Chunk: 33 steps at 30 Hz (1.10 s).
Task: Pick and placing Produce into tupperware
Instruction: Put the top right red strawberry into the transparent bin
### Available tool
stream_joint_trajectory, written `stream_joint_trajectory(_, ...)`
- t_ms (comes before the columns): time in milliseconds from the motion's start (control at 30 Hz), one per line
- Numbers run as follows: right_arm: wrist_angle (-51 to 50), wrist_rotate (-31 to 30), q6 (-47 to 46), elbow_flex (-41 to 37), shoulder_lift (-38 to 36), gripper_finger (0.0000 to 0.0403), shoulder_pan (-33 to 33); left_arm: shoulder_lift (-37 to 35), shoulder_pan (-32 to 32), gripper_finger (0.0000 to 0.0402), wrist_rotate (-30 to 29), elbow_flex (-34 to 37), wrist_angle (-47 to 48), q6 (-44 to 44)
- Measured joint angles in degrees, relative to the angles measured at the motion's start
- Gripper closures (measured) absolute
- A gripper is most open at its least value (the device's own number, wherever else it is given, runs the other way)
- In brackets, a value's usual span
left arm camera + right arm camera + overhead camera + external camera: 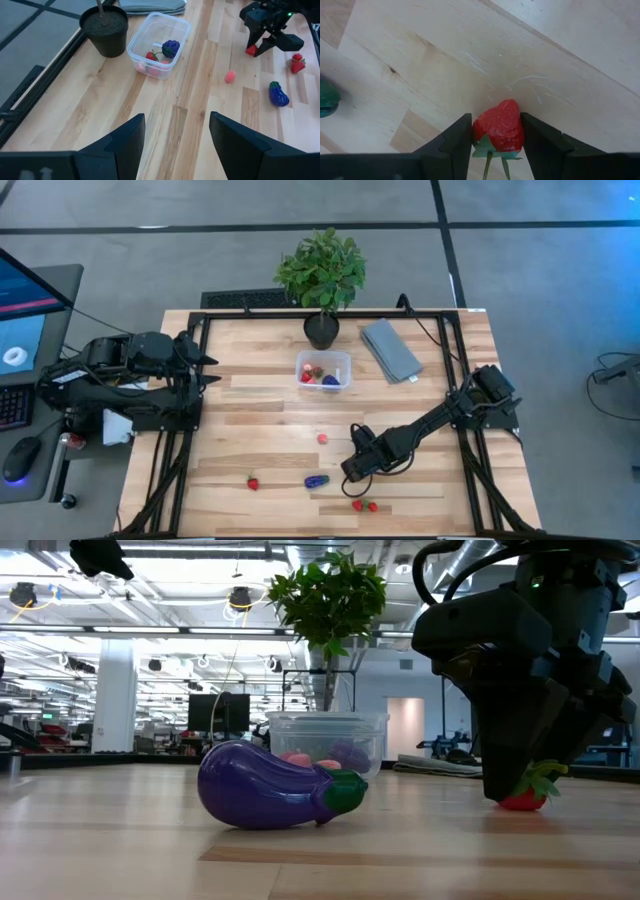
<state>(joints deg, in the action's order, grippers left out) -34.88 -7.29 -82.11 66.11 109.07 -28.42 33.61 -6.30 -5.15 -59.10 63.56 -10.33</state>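
Here, pale wooden table (250, 395), right claw (496, 131) grasping strawberry (500, 125), left claw (176, 131) released, office behind.

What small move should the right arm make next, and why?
Probably finish closing, then lift straight up. The right gripper is down at the table with a strawberry between its fingers, seemingly still on the wood. The clear tub by the plant pot is where it should go.
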Motion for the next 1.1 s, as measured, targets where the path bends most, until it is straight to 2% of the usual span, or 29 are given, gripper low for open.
stream_joint_trajectory(433,0.3,0.0,0.0,0.0,0.0,0.0229,0.0,0.0,0.0,0.0188,0.0,0.0,0.0,0.0)
stream_joint_trajectory(1100,1.8,0.0,-1.0,-0.1,-0.7,0.0221,0.1,0.0,0.0,0.0188,0.0,0.0,0.0,0.1)
